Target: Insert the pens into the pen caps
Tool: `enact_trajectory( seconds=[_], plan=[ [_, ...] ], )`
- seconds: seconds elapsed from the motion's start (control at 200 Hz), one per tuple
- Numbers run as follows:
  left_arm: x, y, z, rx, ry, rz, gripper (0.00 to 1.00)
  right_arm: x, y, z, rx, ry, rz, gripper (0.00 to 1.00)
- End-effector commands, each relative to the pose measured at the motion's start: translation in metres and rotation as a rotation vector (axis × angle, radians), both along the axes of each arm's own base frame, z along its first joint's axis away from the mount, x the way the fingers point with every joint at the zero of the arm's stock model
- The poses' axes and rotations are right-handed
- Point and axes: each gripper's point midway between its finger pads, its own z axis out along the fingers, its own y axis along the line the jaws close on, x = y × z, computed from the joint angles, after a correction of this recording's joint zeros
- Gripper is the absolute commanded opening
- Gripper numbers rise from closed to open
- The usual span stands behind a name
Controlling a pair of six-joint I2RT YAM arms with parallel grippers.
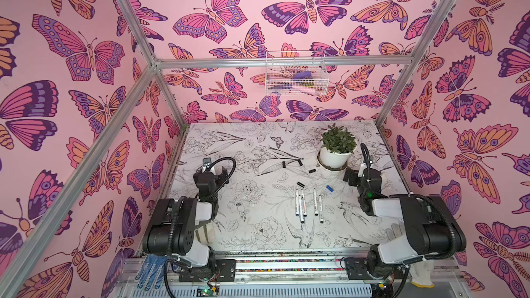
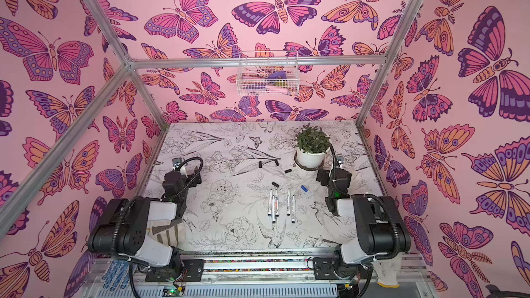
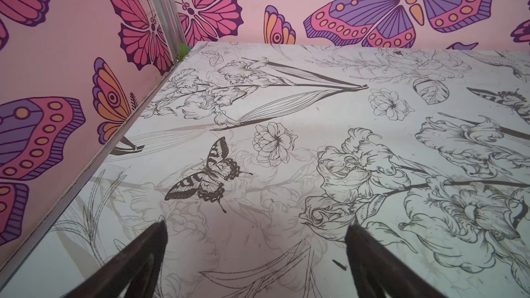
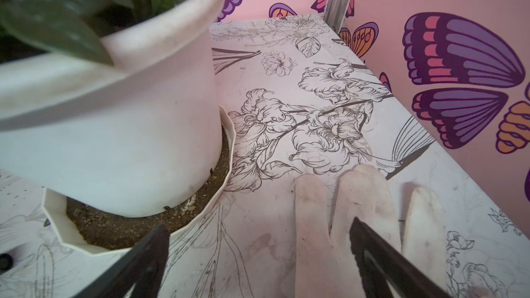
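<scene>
left pincer [image 3: 256, 225] apart, empty | right pincer [image 4: 258, 225] apart, empty | white pot [image 1: 332, 159] holds plant [image 1: 338, 139], sits in saucer [image 4: 231, 150]

No text can be read anywhere. The pens [image 1: 302, 206] [image 2: 276, 204] carry dark and red printing on their white barrels in both top views, but the lettering is too small to make out.

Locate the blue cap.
In both top views the blue cap lies right of centre, just right of the pens and in front of the plant pot.
</scene>
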Motion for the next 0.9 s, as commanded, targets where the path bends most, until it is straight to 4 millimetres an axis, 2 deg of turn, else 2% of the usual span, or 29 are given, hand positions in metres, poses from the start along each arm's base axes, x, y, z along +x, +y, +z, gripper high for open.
enact_trajectory(
  seconds=[0.0, 0.896],
  plan=[
    [-0.0006, -0.0016, -0.0029, -0.003, 0.003, -0.003, 0.99, 0.0060, 0.0005, 0.0125, 0.000, -0.036, 0.001, 0.99],
    [0.0012, -0.0080, -0.0032, 0.009, 0.010, -0.032, 0.99, 0.0051, -0.0010, 0.0124, 0.007, -0.038, -0.011, 0.99]
  ],
)
